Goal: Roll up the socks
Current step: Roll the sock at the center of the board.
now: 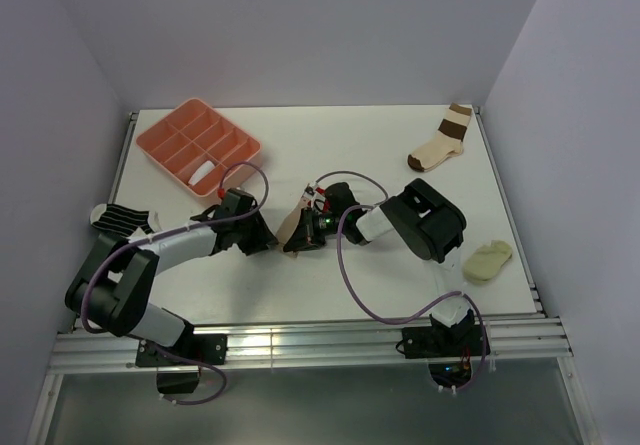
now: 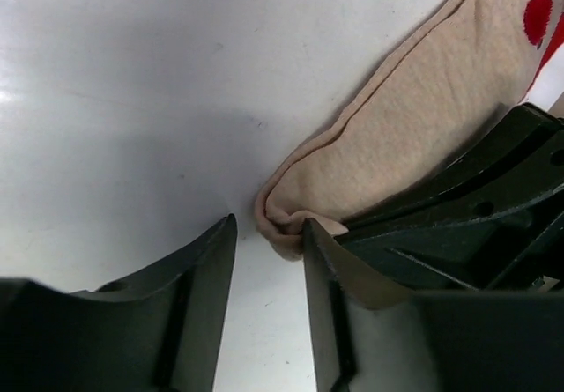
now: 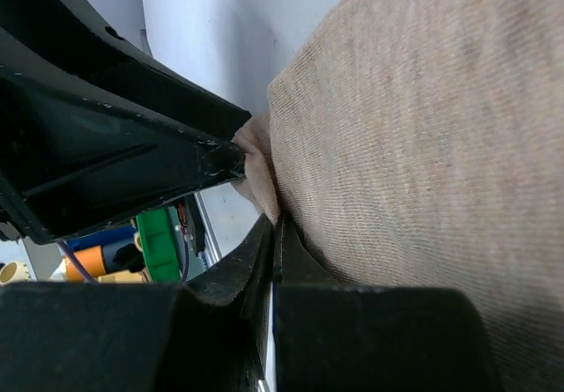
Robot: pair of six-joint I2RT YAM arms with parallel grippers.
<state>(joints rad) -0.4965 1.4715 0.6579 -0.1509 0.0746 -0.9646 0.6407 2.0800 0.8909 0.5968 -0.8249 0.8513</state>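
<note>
White tabletop (image 1: 330, 295), pale walls round it. Pink tray (image 1: 150, 137) at far-left corner w/ white sock (image 1: 203, 173) in one compartment. Striped sock (image 1: 122, 217) lies flat at left edge. Tan sock (image 1: 293, 227) is near ctr of tabletop, both arms meeting over it.

Right gripper (image 1: 303, 237) is closed flat, pressed on the tan cloth. Right wrist view shows the sock's edge at the jaw tips, but can't tell if it's nipped or only pinned. Left gripper (image 2: 269, 223) is part-open and holds nothing. The sock's folded end (image 2: 280, 225) sits btwn its fingers and touches the tip of one finger (image 2: 330, 273).

Step in hand, prob.: catch that folded end to start the roll. To do it well:
- Close left gripper while the fold sits btwn the fingers, not beside them.
- Go low and take both layers.
- Keep right gripper as anchor so the cloth doesn't skid.
- Turn slowly and keep the roll tight.
</note>
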